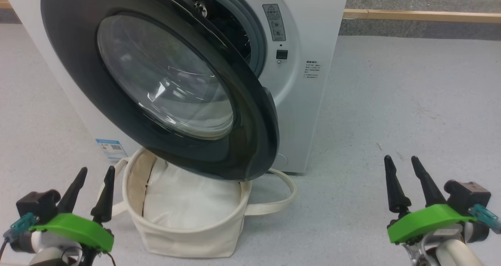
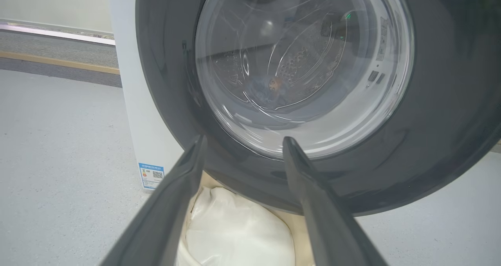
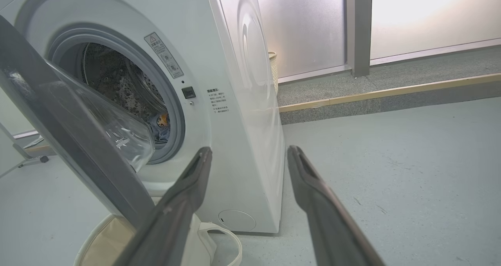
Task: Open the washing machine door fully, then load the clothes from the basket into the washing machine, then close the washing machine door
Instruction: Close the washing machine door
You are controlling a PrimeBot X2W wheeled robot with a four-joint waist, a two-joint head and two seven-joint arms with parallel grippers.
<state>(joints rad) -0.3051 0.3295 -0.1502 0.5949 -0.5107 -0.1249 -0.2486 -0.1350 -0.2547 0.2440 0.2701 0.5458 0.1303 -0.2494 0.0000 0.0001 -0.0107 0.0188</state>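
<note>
Door (image 1: pixel 164 82) stands half open, upper centre of the head view, hinge at left, free rim low over the basket (image 1: pixel 184 238); left jaws and right jaws are apart, empty, at the lower corners — the left face its outer side, likely better for a push shut; the right wrist view looks past it to clothes (image 3: pixel 160 127) in the drum (image 3: pixel 113 82).

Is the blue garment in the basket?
No, the garment lies inside the drum, while the basket holds a white pad.
</note>
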